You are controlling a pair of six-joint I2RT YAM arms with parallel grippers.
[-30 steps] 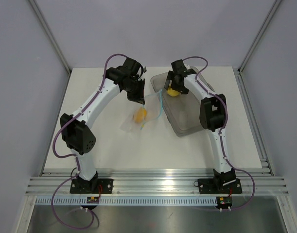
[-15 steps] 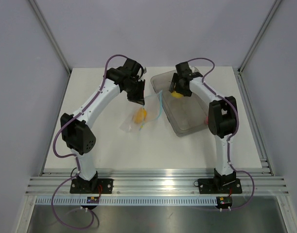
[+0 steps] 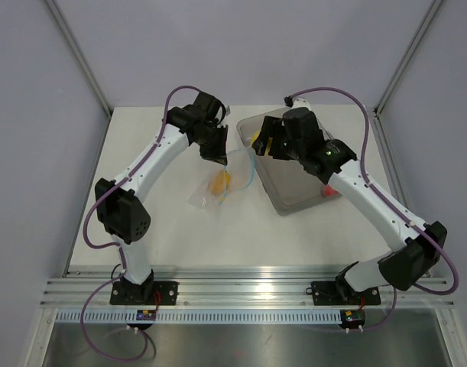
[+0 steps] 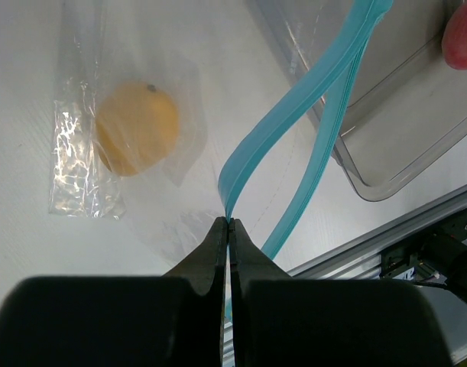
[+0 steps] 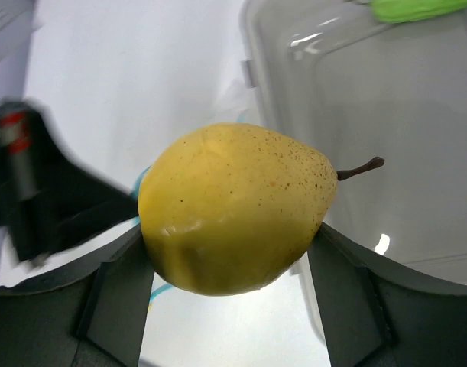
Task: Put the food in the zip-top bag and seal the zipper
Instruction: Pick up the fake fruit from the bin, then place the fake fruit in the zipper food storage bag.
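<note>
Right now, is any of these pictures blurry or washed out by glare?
Top view: sharp, evenly lit, soft shadows. Left wrist: glints on the crinkled bag, dark foreground out of focus. Right wrist: pear crisp, left background smeared, small bright glints on the tray.

The overhead camera looks down on the table (image 3: 218, 237); each wrist camera looks closely past its fingers (image 4: 206, 264), both catching the tray (image 4: 401, 115).
</note>
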